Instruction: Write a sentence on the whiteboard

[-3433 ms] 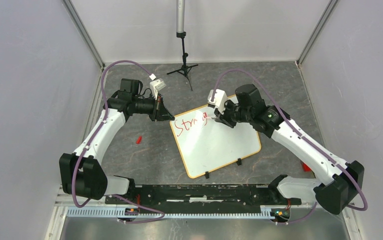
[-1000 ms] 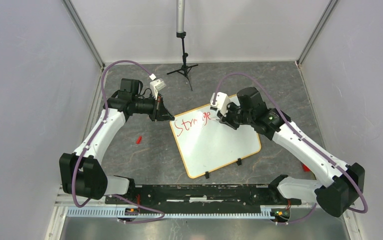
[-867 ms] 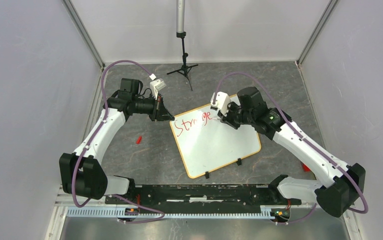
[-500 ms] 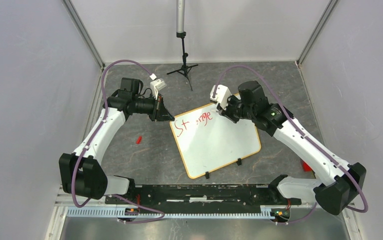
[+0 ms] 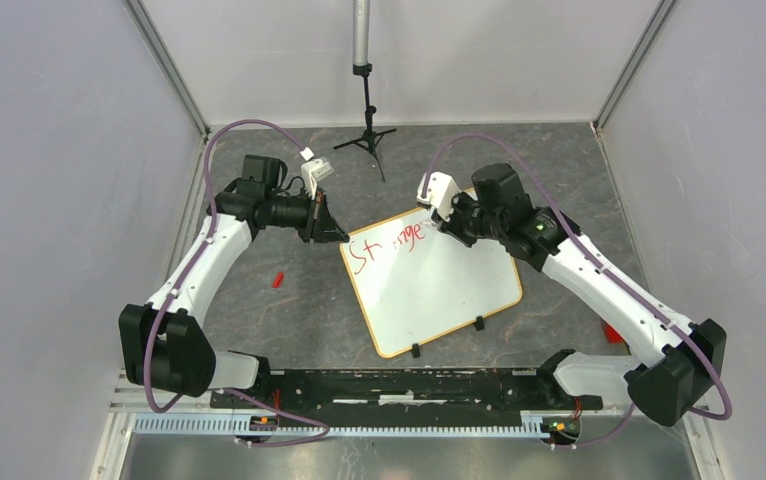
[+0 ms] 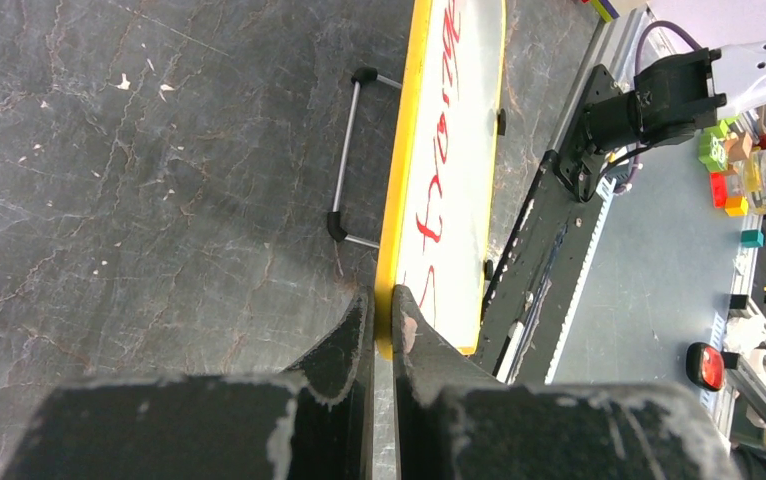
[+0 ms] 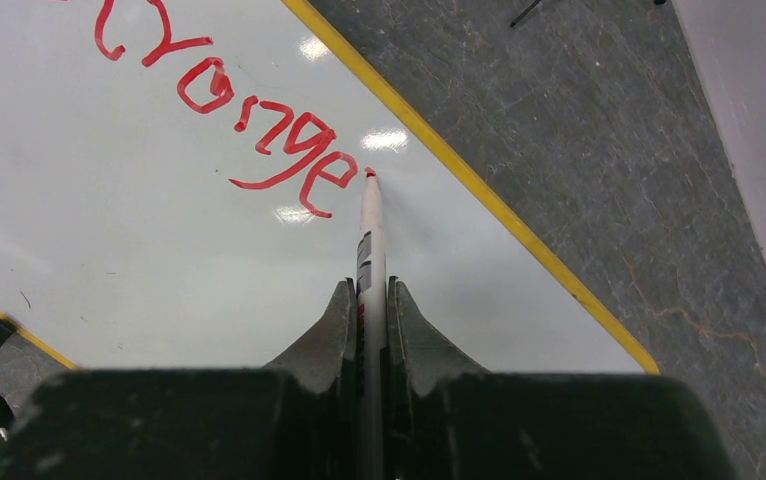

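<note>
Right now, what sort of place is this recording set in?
Probably a robot lab work cell: plain white panel walls on metal posts enclose a dark stone-look table, a small tripod stand sits at the back, and the left wrist view shows coloured blocks beyond the table's edge.

- A black tripod [image 5: 366,138] holding a grey pole stands beyond the left gripper [image 5: 339,236], well apart from it.
- A small red piece [image 5: 278,279] lies on the dark marbled table [image 5: 289,320], near the left gripper and on its base side.
- A red object [image 5: 611,333] lies well to the right of the right gripper [image 5: 446,226].
- Colourful blocks [image 6: 734,165] sit off the table.
</note>
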### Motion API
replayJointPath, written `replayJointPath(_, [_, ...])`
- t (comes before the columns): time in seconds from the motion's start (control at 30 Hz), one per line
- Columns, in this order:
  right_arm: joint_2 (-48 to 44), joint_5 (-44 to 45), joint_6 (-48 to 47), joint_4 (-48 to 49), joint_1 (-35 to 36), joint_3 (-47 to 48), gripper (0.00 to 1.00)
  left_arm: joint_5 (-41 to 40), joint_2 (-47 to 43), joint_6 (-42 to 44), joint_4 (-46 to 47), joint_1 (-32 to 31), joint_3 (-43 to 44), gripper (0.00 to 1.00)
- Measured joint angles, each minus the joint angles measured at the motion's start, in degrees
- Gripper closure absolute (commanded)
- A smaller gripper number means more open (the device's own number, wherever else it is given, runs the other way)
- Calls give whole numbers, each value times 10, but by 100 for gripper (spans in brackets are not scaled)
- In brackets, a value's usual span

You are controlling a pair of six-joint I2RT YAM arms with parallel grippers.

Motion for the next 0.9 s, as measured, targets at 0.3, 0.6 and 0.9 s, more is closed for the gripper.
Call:
replayJointPath(0.3, [-31, 1, -1, 5, 0, -45, 100, 0, 1, 0, -4, 0, 0, 97])
replayJointPath(0.6, [-44, -17, 1, 2, 0, -65, 100, 0, 1, 13, -6, 0, 0, 98])
replayJointPath(0.9, [-32, -13, 3, 2, 0, -53, 100, -1, 1, 14, -6, 0, 0, 98])
